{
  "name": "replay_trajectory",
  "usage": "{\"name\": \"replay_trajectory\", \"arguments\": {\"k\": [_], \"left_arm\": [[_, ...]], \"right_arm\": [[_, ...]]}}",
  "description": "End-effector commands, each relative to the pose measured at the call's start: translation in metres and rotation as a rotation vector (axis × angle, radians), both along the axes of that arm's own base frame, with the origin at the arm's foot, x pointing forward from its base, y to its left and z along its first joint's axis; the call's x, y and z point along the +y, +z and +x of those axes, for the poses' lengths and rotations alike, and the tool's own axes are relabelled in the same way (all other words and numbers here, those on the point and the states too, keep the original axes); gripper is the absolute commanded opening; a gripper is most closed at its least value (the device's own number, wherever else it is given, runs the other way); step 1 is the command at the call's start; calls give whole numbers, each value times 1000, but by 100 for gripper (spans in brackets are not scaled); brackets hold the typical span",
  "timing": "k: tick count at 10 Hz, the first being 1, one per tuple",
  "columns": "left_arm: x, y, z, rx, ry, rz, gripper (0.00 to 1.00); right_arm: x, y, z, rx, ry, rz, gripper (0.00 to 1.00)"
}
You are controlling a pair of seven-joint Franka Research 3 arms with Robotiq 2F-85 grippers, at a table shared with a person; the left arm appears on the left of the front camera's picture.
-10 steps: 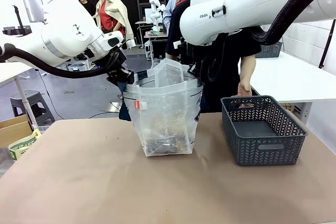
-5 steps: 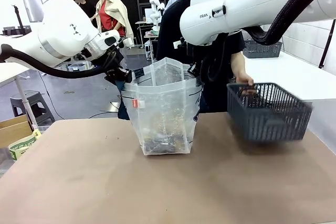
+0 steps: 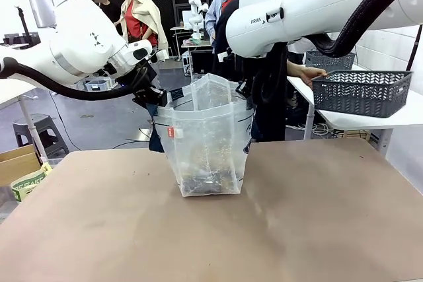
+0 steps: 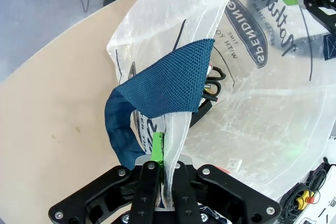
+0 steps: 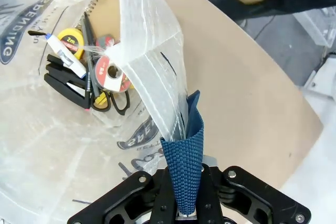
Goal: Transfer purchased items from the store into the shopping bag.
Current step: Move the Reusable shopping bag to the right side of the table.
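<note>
Several purchased items [image 5: 86, 61] lie at the bottom of the shopping bag [image 3: 206, 140], which stands upright at the middle of the surface [image 3: 297, 229] with its mouth spread wide. My left pincer [image 3: 151, 94] is clamped shut on the bag's rim and navy strap [image 4: 157, 90] at ten o'clock on the mouth. My right pincer [image 3: 251, 89] is clamped shut on the opposite strap and rim at two o'clock, so between them I hold the bag open. The store basket [image 3: 362, 94] is off the surface, well apart from the bag toward three o'clock. A person's hand [image 3: 303, 72] grips its near end, and I cannot tell whether it rests on the white table [image 3: 370, 118] beneath it. I judge the filling step is at or near its end. My next move is most likely letting go, which calls for easing both pincers open evenly so the slack film neither snags on a pad nor tips the bag. The right wrist view looks straight down inside and shows a spiral pad [image 5: 107, 6], a yellow tape measure [image 5: 71, 40] and black scissors [image 5: 107, 98], where the front view gives just a dark blur through the plastic. The left wrist view shows the oval logo [image 4: 260, 30] and my right pincer across the mouth at one o'clock. The basket and the hand I see from the front.
</note>
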State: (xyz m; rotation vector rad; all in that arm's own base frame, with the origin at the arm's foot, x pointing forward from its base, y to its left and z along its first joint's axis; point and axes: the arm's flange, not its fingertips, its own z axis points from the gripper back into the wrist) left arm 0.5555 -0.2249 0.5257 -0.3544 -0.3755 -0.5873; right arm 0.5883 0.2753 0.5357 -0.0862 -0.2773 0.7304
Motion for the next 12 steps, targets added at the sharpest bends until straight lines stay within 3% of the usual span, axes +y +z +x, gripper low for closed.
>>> {"name": "replay_trajectory", "arguments": {"k": [1, 12], "left_arm": [[2, 5, 0, -4, 3, -2, 0], [2, 5, 0, -4, 3, -2, 0]], "right_arm": [[-1, 2, 0, -3, -1, 1, 0], [-1, 2, 0, -3, -1, 1, 0]]}}
